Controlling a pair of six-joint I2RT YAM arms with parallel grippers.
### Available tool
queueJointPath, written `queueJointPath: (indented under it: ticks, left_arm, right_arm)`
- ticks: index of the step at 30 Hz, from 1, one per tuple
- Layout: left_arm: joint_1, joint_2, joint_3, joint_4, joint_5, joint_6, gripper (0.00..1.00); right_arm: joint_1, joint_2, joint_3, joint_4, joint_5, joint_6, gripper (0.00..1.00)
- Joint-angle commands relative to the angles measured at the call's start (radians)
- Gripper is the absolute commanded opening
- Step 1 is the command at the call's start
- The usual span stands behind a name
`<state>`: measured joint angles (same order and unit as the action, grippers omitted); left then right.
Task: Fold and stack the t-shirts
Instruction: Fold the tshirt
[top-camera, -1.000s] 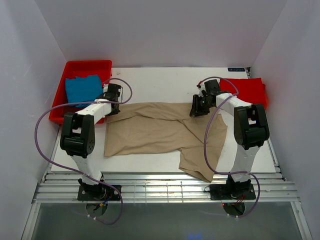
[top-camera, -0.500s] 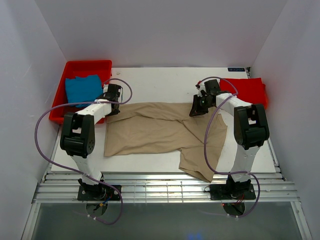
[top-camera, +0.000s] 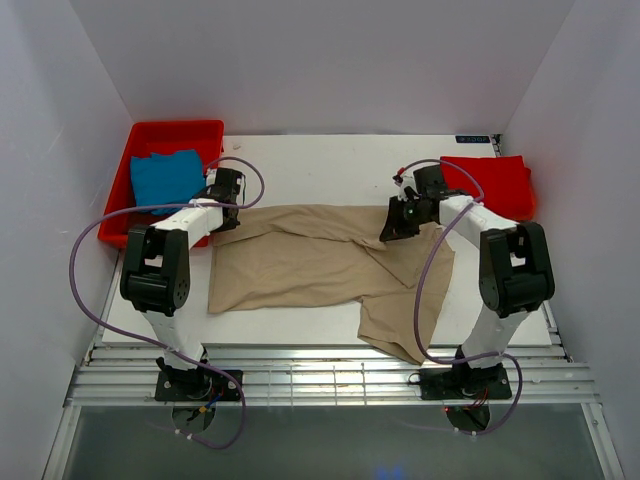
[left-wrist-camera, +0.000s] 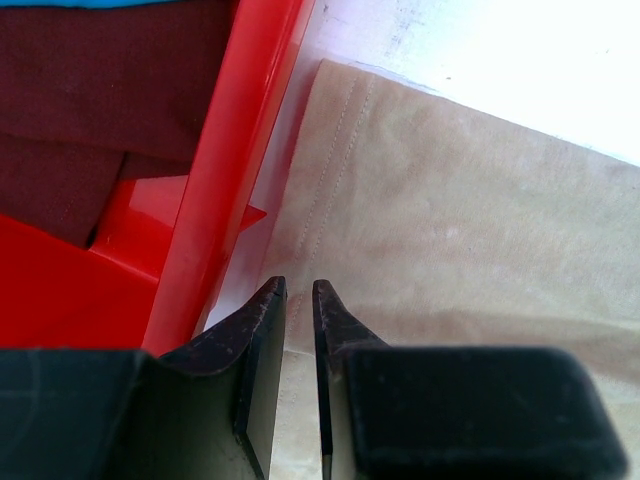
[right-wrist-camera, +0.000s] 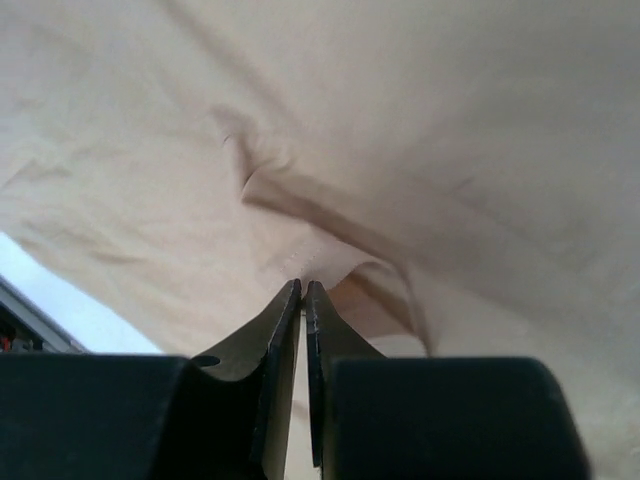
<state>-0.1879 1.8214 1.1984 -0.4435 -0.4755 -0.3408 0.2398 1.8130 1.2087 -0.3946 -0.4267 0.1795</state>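
The tan-beige t-shirt (top-camera: 310, 262) lies spread and wrinkled across the middle of the table. My left gripper (top-camera: 227, 217) is at its far left corner, next to the red tray. In the left wrist view that gripper (left-wrist-camera: 298, 290) is nearly closed on the tan hem (left-wrist-camera: 330, 150). My right gripper (top-camera: 392, 230) is at the shirt's far right part. In the right wrist view it (right-wrist-camera: 303, 287) is shut on a puckered fold of tan cloth (right-wrist-camera: 300, 200). The red t-shirt (top-camera: 492, 182) lies at the far right. The blue t-shirt (top-camera: 165, 178) lies in the tray.
The rigid red plastic tray (top-camera: 175, 128) stands at the far left, and its wall (left-wrist-camera: 235, 170) is close beside my left fingers. White walls enclose the table on three sides. A slatted metal edge (top-camera: 320, 380) runs along the near side by the arm bases.
My right gripper has moved a little to the right and nearer, drawing the tan cloth with it. The left gripper has not moved.
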Motion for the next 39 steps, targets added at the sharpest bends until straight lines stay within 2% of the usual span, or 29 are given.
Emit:
queueJointPath:
  ticks: [1,10,15,16,18,19,22,31,39]
  left_arm:
    - [0.002,-0.056,-0.011,0.005,-0.009,-0.01,0.28]
    - [0.002,-0.05,-0.011,0.009,-0.003,-0.017,0.28]
    - [0.002,-0.054,-0.013,0.009,-0.005,-0.015,0.28]
    - [0.002,-0.056,-0.016,0.009,-0.006,-0.014,0.28]
    - [0.002,-0.06,-0.02,0.012,-0.009,-0.01,0.28]
    - [0.001,-0.062,-0.02,0.011,-0.011,-0.01,0.28]
    - [0.002,-0.066,-0.025,0.012,-0.002,-0.013,0.3]
    - [0.002,-0.086,-0.036,0.012,-0.005,-0.004,0.35]
    - [0.005,-0.094,-0.04,0.012,-0.005,0.0,0.35]
  right_arm:
    - [0.032,-0.115,-0.069,-0.029,-0.055,-0.005,0.12]
    - [0.128,-0.216,-0.253,0.003,-0.075,0.032,0.12]
    - [0.173,-0.227,-0.273,0.019,-0.057,0.051,0.12]
    - [0.177,-0.24,-0.274,0.025,-0.043,0.058,0.15]
    - [0.176,-0.271,-0.258,0.04,0.014,0.071,0.26]
    - [0.176,-0.276,-0.242,0.037,0.04,0.071,0.43]
    - [0.162,-0.253,-0.169,0.026,0.12,0.069,0.49]
    - [0.099,-0.069,0.02,0.031,0.183,0.071,0.5]
    - [0.09,0.006,0.031,0.03,0.232,0.048,0.49]
